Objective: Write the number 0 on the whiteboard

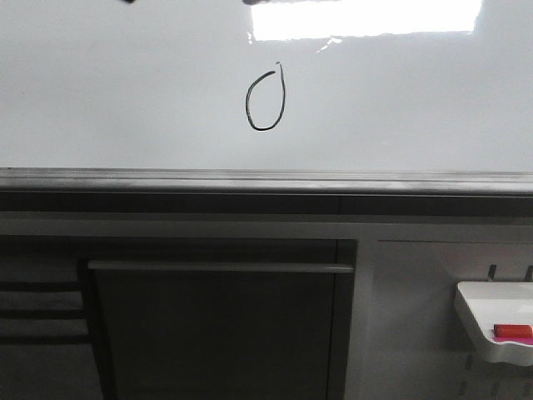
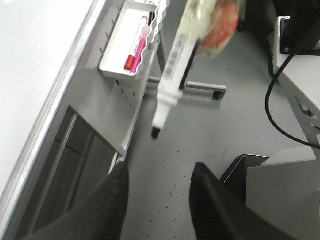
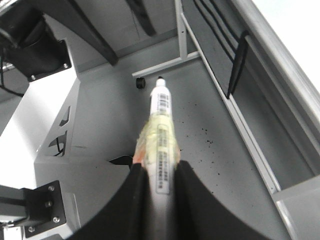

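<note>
number 0: drawn in black on the whiteboard, just left of the middle in the front view; an oval with a small gap at the top, slanted, with a thin tail at its upper right. Judged from this, the writing is done.
marker: uncapped, tip bare, off the board and pointing out over the floor.
right fingers: clenched round the marker's barrel, which runs out between them.
left fingers: released, spread wide with nothing between them; the marker shows beyond them, not touching.
tray: small, white, low at the right below the board's grey edge strip; a red item lies in it.
risk, smear: a swing back toward the board with the wet tip could streak or cross the oval.
risk, handover: if the left fingers close on the barrel off-centre, I judge it could twist or drop.
risk, ink: left uncapped, the tip may dry or mark the frame.
</note>
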`<action>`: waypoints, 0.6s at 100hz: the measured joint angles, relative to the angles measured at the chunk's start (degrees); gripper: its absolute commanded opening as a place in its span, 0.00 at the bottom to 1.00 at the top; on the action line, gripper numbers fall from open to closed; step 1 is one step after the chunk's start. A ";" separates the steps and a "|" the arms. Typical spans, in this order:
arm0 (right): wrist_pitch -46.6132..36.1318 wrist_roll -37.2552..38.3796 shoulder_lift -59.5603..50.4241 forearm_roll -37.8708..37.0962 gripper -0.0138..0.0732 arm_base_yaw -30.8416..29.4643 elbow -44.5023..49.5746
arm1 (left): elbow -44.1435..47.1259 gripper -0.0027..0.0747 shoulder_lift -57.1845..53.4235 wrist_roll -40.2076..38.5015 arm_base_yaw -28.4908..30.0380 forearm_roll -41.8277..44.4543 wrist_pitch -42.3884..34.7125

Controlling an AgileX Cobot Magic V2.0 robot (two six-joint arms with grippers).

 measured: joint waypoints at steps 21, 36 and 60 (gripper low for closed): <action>0.00 -6.64 0.00 0.35 0.16 2.57 0.00 | -5.55 0.37 5.93 3.74 -3.99 0.00 1.49; -0.20 -17.45 0.00 0.43 0.16 3.24 0.00 | -7.68 0.37 8.38 4.62 -4.91 0.00 3.74; -1.53 -27.51 0.00 0.83 0.16 3.37 0.00 | -8.17 0.37 9.35 5.10 -4.91 0.00 4.28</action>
